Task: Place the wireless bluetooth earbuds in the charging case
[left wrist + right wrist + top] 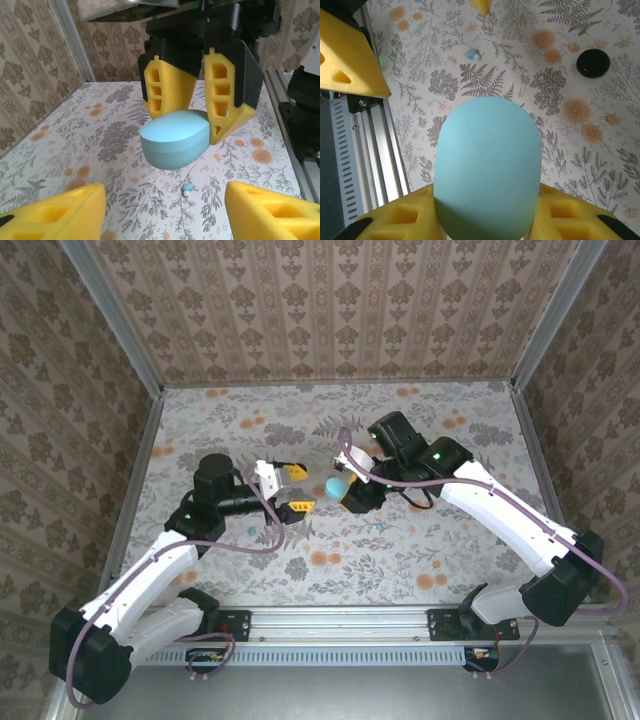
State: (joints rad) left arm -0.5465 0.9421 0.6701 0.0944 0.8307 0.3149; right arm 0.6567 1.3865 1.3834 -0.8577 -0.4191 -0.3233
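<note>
Our right fingers (222,100) are clamped on the closed case (175,140), held above the surface (100,140). Its long axis points toward our left fingers (55,212), which stand apart just short of it. An earbud (188,188) lies beneath.

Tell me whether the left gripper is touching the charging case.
Apart. Left wrist view: table shows between the left gripper and the charging case.

You're looking at a robot test cell in a lab, not a lived-in room. The left arm (150,575) and right arm (500,510) are bolted to an aluminium rail (340,618). Beyond that rail lies a desk (400,560) under a floral printed sheet. Past the desk and to either side, wallpapered panels (330,310) stand in bare metal framing (112,315).
</note>
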